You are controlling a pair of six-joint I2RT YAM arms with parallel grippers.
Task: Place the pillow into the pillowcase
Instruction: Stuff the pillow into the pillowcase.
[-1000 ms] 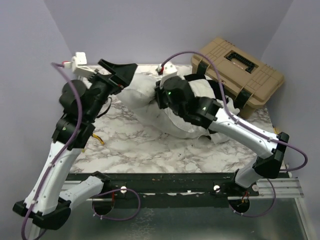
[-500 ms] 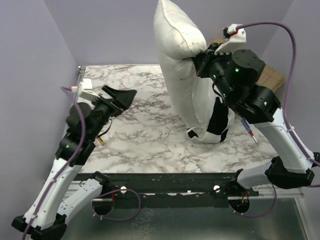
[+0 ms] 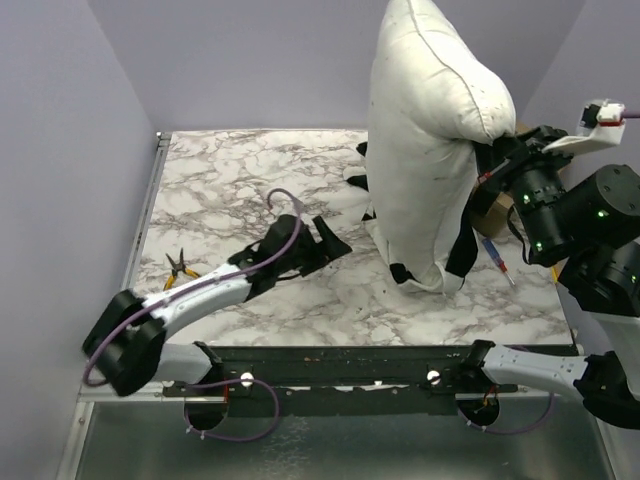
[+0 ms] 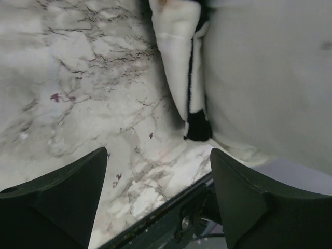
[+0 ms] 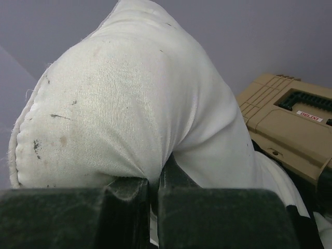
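The white pillow stands on end at the right of the marble table, its top raised high. My right gripper is shut on a fold of the pillow near the top; the right gripper pinches the fabric tight. The black-and-white checked pillowcase bunches round the pillow's lower end on the table. How far the pillow sits inside it I cannot tell. My left gripper lies low over the table, open, just left of the case. The left gripper holds nothing, with a black square of the pillowcase ahead.
Yellow-handled pliers lie at the table's left. A red-and-blue tool lies right of the pillow. The tan toolbox stands behind at the back right, mostly hidden in the top view. The table's front edge runs well clear of the left fingers.
The right arm has lifted the pillow upright and over to the right. The left arm has dropped low and stretched out towards the pillow's base.
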